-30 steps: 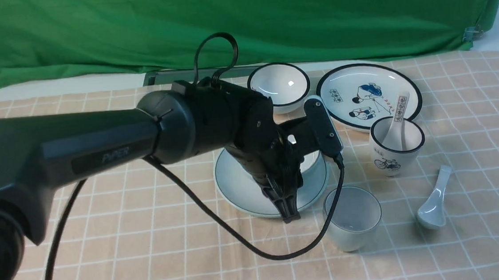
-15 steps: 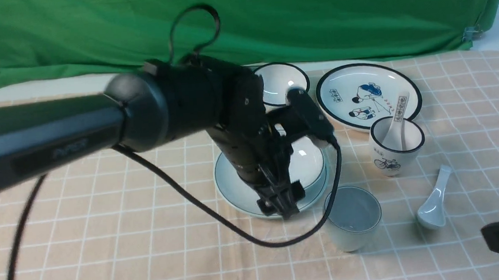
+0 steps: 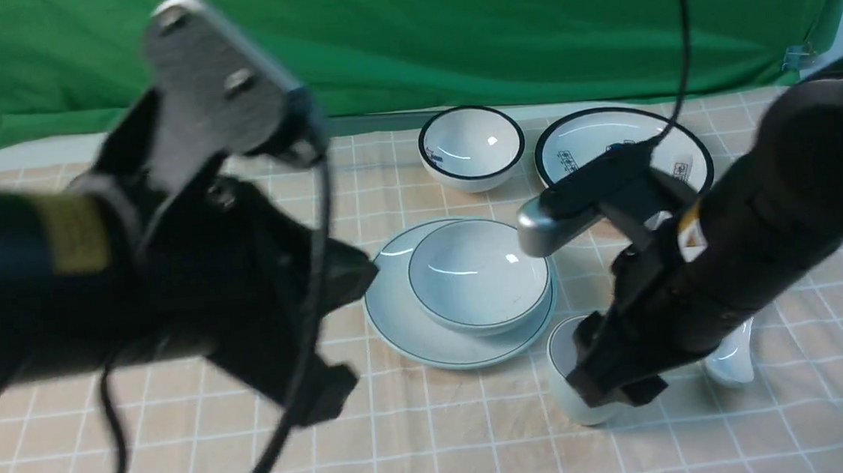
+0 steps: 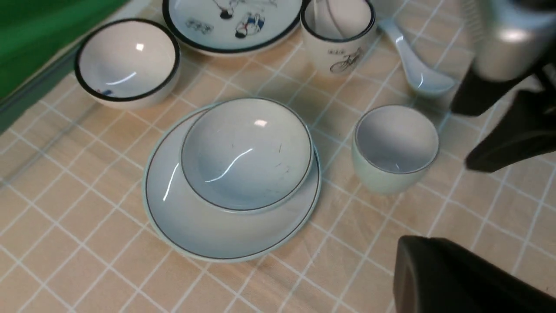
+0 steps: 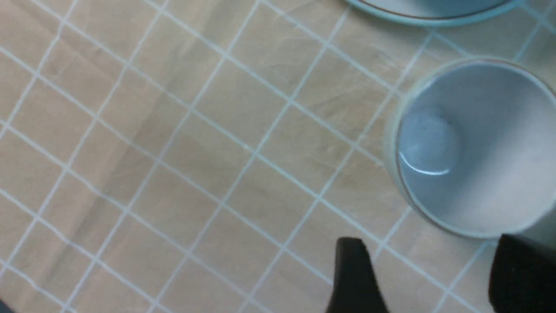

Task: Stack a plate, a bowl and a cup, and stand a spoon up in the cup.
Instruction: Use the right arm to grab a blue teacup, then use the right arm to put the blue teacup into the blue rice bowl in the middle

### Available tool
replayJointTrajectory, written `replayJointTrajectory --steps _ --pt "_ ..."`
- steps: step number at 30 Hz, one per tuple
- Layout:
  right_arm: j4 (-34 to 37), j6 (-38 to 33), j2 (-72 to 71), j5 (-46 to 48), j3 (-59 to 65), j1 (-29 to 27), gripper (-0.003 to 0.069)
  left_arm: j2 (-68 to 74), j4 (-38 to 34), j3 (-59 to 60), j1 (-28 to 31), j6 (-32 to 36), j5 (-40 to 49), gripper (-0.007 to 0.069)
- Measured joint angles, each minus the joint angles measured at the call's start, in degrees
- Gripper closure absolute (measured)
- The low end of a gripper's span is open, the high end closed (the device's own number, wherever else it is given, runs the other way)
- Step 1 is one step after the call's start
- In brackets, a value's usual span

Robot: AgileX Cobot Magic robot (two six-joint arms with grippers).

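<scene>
Front view: checked cloth [image 3: 483,442] before green backdrop [image 3: 450,31]; left gripper [image 4: 417,269] closed, right gripper [image 5: 434,278] spread.

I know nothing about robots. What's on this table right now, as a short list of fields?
Plate: on the checked cloth, bowl on it
Bowl: on the plate, empty
Cup: upright beside the plate, empty, not stacked yet
Spoon: lying on the cloth
Right claw: open, next to the cup, holding nothing
Left claw: shut
</scene>
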Motion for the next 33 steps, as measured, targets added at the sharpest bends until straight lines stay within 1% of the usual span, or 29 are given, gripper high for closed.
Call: replayJointTrajectory --steps 3,5,7,8,9,10,12,13,15,17,18,19,23,25,28,29,33 --pt "-0.1 -0.18 6.42 -2.59 -2.26 0.39 0.0204 -11.21 -0.67 10.38 0.0 -0.4 -8.5 0.0622" --pt "-0.33 -0.36 8.04 -3.38 -2.62 0.39 0.0208 -13.83 -0.67 12.67 0.0 -0.4 -10.29 0.0622" --pt "-0.47 -0.94 11.39 -4.19 -3.2 0.39 0.0239 -19.07 -0.94 16.72 0.0 -0.44 -13.16 0.0622" --pt "-0.47 -1.28 13.0 -4.27 -3.26 0.39 0.0294 -21.09 -1.05 18.01 0.0 -0.44 -14.2 0.0622" --pt "-0.47 -1.34 13.22 -4.27 -3.26 0.39 0.0294 -21.39 -1.11 18.18 0.0 -0.44 -14.2 0.0622" --pt "-0.47 -1.52 14.63 -4.27 -3.26 0.39 0.036 -23.16 -1.11 19.11 0.0 -0.44 -14.66 0.0622" --pt "-0.6 -1.58 15.67 -4.13 -3.26 0.39 0.0469 -24.79 -1.16 19.79 0.0 -0.46 -14.81 0.0622" --pt "-0.72 -1.58 15.66 -3.28 -3.52 0.39 0.0544 -25.12 -1.25 19.8 0.0 -0.51 -14.88 0.0622" --pt "-1.01 -1.58 15.42 -2.43 -3.98 0.39 0.0571 -25.2 -1.29 19.85 0.0 -0.51 -15.01 0.0622" --pt "-0.79 -1.2 13.67 1.83 -6.47 0.76 0.0577 -25.25 -1.29 19.85 0.0 -0.51 -15.06 0.0622" --pt "-0.8 -1.19 13.47 2.01 -6.72 0.82 0.0577 -25.25 -1.29 19.85 0.0 -0.51 -15.06 0.0622" --pt "-0.73 -0.63 11.85 2.7 -9.46 1.15 0.0578 -25.25 -1.29 19.85 0.0 -0.51 -15.06 0.0622" --pt "-0.44 -0.61 11.59 0.53 -16.48 1.15 0.0578 -25.25 -1.29 19.85 0.0 -0.53 -15.06 0.0622" --pt "-0.39 -1.06 14.88 -0.48 -21.66 0.56 0.0578 -25.25 -1.29 19.85 0.0 -0.57 -15.06 0.0622" --pt "-0.39 -1.61 18.89 -0.71 -25.4 0.0 0.0578 -25.25 -1.29 19.85 0.0 -0.57 -15.06 0.0622" --pt "-0.44 -1.78 23.43 -0.77 -28.85 -0.56 0.0578 -25.25 -1.29 19.85 0.0 -0.57 -15.06 0.0622" --pt "-0.44 -1.71 31.27 0.98 -34.91 -1.72 0.0578 -25.25 -1.29 19.85 0.0 -0.57 -15.0 0.0622"
